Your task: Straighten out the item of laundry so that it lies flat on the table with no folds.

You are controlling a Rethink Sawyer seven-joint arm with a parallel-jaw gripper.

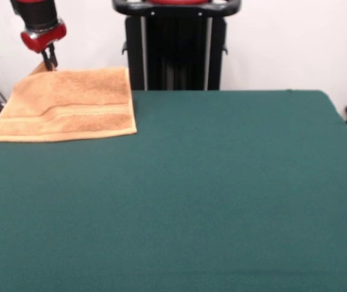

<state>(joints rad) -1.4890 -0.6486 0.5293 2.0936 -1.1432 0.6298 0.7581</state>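
Hanging down from the upper left of the front view, the red and black arm (38, 21) ends in a dark gripper (50, 59) whose thin fingers meet on a small raised corner of the towel (65, 104); the fingers look pinched together on that corner, though the spot is small and partly lost against the pale wall behind. The arm itself is cut off by the top edge, so only its lowest section shows.

The towel, orange-tan terry cloth, sits at the far left corner of the table (209, 194), near the robot's side. Its broad face is spread out, with a woven band running across it close to the near edge. Its left end reaches the table's left side, and it is hard to tell whether that end rests on the cloth or hangs a little over it. The lifted corner at the back is peaked up under the gripper.

To the right, the black pedestal (176, 45) stands behind the table's far edge, its top cropped. Further right the dark green table runs on to the lower edge, where it is cut off.
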